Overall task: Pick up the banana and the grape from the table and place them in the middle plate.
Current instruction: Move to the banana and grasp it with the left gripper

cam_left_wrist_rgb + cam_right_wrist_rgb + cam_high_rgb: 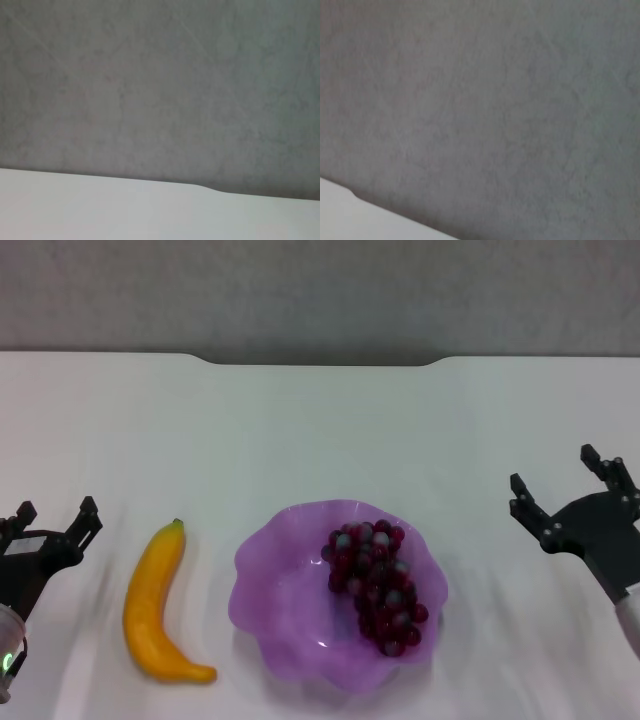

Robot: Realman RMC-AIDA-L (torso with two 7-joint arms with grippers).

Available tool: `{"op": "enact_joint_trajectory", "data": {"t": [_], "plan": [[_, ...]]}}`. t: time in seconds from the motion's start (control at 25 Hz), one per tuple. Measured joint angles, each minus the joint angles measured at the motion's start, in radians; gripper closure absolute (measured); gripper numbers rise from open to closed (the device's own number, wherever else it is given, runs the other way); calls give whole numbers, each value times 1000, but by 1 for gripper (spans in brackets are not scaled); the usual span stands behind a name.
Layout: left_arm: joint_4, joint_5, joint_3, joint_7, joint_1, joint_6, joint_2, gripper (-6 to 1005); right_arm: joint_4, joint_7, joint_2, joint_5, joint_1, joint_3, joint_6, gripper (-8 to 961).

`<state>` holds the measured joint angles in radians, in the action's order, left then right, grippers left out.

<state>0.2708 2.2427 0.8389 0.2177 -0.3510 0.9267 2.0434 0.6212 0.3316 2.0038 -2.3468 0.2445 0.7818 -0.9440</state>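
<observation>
Your jaws stand wide apart on both sides and hold nothing. Your left gripper point(55, 517) hovers over the left edge of the desk point(320, 430), just beside the banana point(158, 608) but not touching it. Your right gripper point(565, 480) hangs over the right side of the desk, well apart from the plate.

The banana lies flat on the desk between your left gripper and the middle plate point(268, 580), its dark stem tip pointing toward the far edge and its curve bowing toward your left. It sits near the plate's scalloped rim without touching it.

The grape bunch point(378, 585) rests inside the purple plate, on its right half.

Your left wrist view shows only the desk's notched far edge point(150, 210) against a grey wall point(160, 85); your right wrist view shows much the same.
</observation>
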Motion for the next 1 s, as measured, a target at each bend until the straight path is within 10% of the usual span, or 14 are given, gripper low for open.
{"op": "enact_joint_trajectory", "data": {"t": [1.0], "plan": [[92,30,-2,7,6,-25,-13,157,-222,-457,4,13,35,-5,-11,59]]}}
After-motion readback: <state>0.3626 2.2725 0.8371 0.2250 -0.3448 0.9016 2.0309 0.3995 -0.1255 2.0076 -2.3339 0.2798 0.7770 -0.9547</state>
